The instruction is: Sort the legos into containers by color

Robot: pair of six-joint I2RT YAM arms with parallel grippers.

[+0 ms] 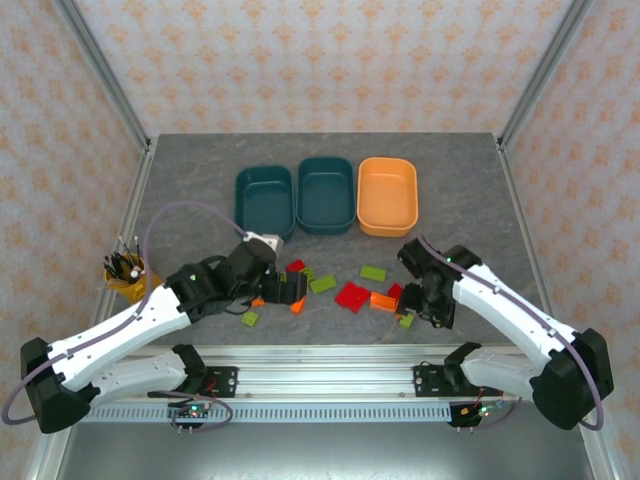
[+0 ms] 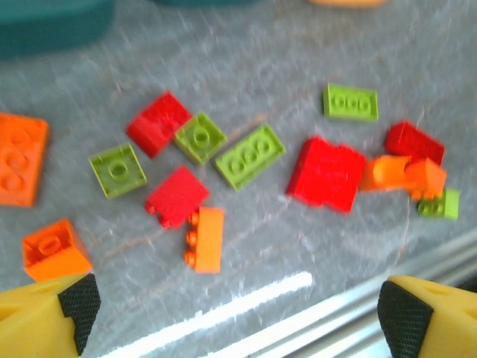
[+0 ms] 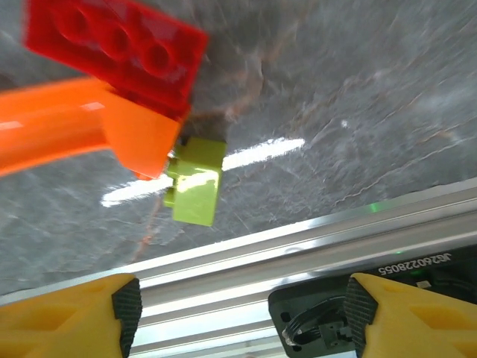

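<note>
Under the left claw [image 2: 238, 309], spread wide with nothing between its yellow fingers, the table [image 2: 298, 52] carries loose legos. An orange brick [image 2: 205, 239] lies nearest and touches a red brick [image 2: 177, 195]. Beyond them are a lime three-stud plate [image 2: 250, 155] and a large red plate [image 2: 326, 173]. The right claw [image 3: 242, 309] is less widely open and hangs over an aluminium rail [image 3: 298, 239]. Its camera catches close up what the other views blur: a small lime brick [image 3: 195, 183] touching an orange piece [image 3: 74, 130], which a red brick with round studs [image 3: 112, 48] overlaps. A label [image 3: 414, 263] by the rail reads, upside down, roughly J6260228035. From above, both arms crouch over the scatter. Well beyond it two teal tubs [image 1: 265, 200] and an orange tub [image 1: 387, 195] stand in a row, with no legos visible inside. A yellow pen cup [image 1: 127, 272] stands at the table's left edge.
</note>
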